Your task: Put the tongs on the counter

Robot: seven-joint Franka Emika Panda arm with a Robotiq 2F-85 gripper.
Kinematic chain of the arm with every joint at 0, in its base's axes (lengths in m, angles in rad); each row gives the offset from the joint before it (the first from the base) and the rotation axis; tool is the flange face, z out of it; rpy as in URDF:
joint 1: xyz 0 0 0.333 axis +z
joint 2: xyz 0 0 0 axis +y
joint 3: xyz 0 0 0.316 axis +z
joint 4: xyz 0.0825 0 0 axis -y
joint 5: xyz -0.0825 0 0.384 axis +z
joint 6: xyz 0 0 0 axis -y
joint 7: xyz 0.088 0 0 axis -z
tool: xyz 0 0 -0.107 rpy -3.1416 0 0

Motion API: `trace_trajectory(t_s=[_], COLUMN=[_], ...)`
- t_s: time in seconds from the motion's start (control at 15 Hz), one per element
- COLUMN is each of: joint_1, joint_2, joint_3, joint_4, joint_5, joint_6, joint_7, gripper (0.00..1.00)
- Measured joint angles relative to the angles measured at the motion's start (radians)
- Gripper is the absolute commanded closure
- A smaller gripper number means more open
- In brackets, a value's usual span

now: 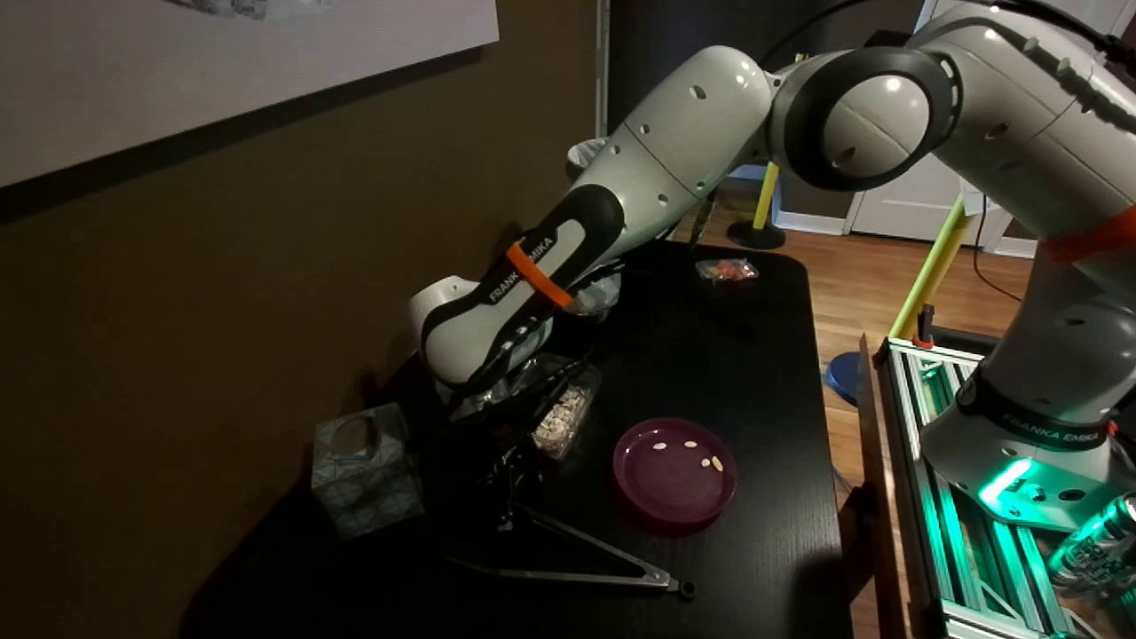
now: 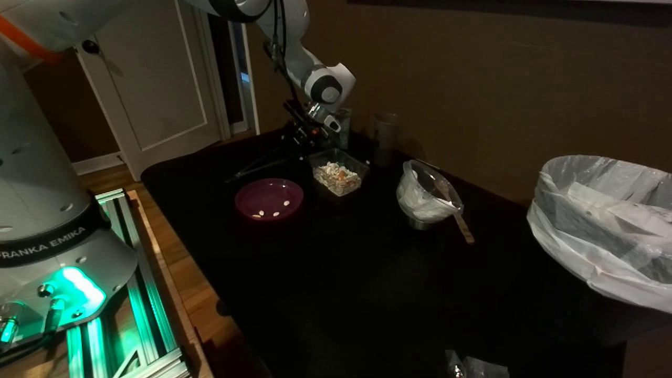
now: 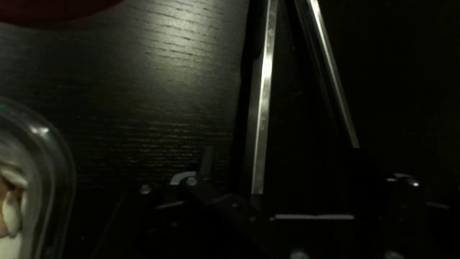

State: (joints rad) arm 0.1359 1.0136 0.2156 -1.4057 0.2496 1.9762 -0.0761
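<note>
The black counter (image 2: pixel 367 278) (faintly glossy) carries a plate (image 1: pixel 674 484), container (image 3: pixel 48 154) and box (image 1: pixel 368 479).

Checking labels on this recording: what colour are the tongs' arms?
The tongs' arms are silvery, showing best in the wrist view.

In an exterior view I wear pale capitals along my forearm (image 1: pixel 510 306), FRANK on one side of an orange band (image 1: pixel 540 275) and MIKA on the other; the dark ring (image 1: pixel 1052 432) round my base (image 1: pixel 994 454) reads FRANKA EMIKA in both exterior views; in an exterior view that lettering (image 2: pixel 43 244) starts right at the edge of the view; on a silvery cylinder (image 1: pixel 1099 543) beside my base, dark marks like print are too blurred for me to read.
</note>
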Motion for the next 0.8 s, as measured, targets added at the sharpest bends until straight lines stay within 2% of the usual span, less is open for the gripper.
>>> trace_trajectory(t_s=[0.47, 0.8], joint_1=[0.031, 0.023], joint_2=[-0.11, -0.249], joint_3=[-0.004, -0.003], joint_4=[-0.036, -0.162], joint_5=[-0.06, -0.065], joint_6=[0.041, 0.085], joint_7=[-0.024, -0.1], gripper=[0.0, 0.0])
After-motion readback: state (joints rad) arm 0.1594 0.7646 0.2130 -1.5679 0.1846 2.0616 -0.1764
